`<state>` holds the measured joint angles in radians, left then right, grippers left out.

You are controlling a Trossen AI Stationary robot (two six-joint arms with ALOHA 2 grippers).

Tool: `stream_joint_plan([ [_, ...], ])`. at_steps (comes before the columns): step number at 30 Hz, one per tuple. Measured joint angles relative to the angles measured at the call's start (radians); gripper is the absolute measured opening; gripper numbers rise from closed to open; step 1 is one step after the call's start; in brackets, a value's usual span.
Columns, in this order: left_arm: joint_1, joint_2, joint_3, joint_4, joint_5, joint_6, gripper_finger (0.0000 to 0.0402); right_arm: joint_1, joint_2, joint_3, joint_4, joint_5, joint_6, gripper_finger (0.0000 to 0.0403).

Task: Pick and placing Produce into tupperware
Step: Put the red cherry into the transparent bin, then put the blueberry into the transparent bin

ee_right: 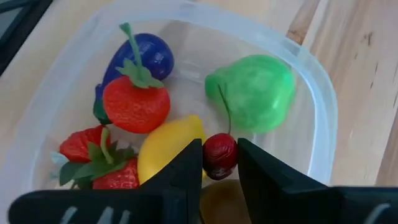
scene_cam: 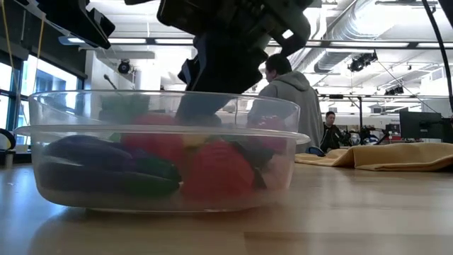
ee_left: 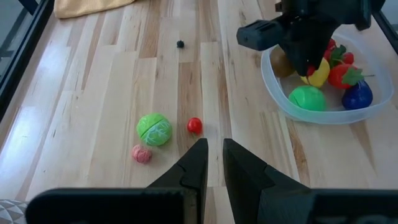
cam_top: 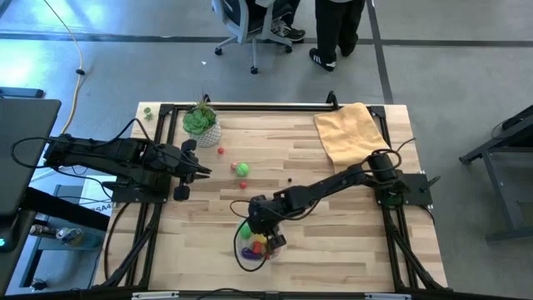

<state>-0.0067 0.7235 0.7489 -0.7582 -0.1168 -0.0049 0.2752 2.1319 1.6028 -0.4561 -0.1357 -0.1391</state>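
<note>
The clear tupperware (ee_right: 311, 81) sits near the table's near edge (cam_top: 241, 260). It holds a purple eggplant (ee_right: 146, 56), strawberries (ee_right: 134, 106), a yellow lemon (ee_right: 165, 149) and a green pear-shaped piece (ee_right: 255, 90). My right gripper (ee_right: 219, 155) hangs over the tub (cam_top: 265, 236), shut on a dark red cherry. On the bare wood farther off lie a green round piece (ee_left: 153, 129), a red berry (ee_left: 194, 125) and a pink piece (ee_left: 142, 154). My left gripper (ee_left: 214, 146) waits at the table's left (cam_top: 204, 172), its fingers a narrow gap apart. My right gripper pinches the dark red cherry's round body (ee_right: 219, 163) between its two fingers, coming from above and pointing down into the tub. The cherry's thin stem (ee_right: 222, 112) sticks out past the fingertips. Whether the cherry touches the lemon beneath it, I cannot tell.
A green plant in a white pot (cam_top: 202, 123) stands near the far left corner, and a yellow cloth (cam_top: 350, 133) lies at the far right. A small dark bit (ee_left: 180, 43) is on the wood mid-table. People (scene_cam: 287, 99) are in the room beyond.
</note>
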Motion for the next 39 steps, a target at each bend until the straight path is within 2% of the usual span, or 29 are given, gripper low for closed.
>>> stream_joint_plan([
  [6,0.0,0.0,0.0,0.0,0.0,0.0,0.004,0.0,0.0,0.0,0.002,0.011,0.0,0.0091],
  [16,0.0,0.0,0.0,0.0,0.0,0.0,0.004,-0.016,0.0,-0.001,0.004,0.001,-0.03,0.0157],
  [20,0.0,0.0,0.0,0.0,0.0,0.0,0.004,-0.029,-0.015,-0.002,-0.009,-0.019,-0.036,0.0169],
  [31,0.0,0.0,0.0,0.0,0.0,0.0,0.004,-0.113,-0.213,-0.002,-0.098,-0.029,-0.09,0.0134],
  [39,0.0,0.0,0.0,0.0,0.0,0.0,0.004,-0.182,-0.26,-0.002,-0.183,-0.08,-0.108,0.0122],
])
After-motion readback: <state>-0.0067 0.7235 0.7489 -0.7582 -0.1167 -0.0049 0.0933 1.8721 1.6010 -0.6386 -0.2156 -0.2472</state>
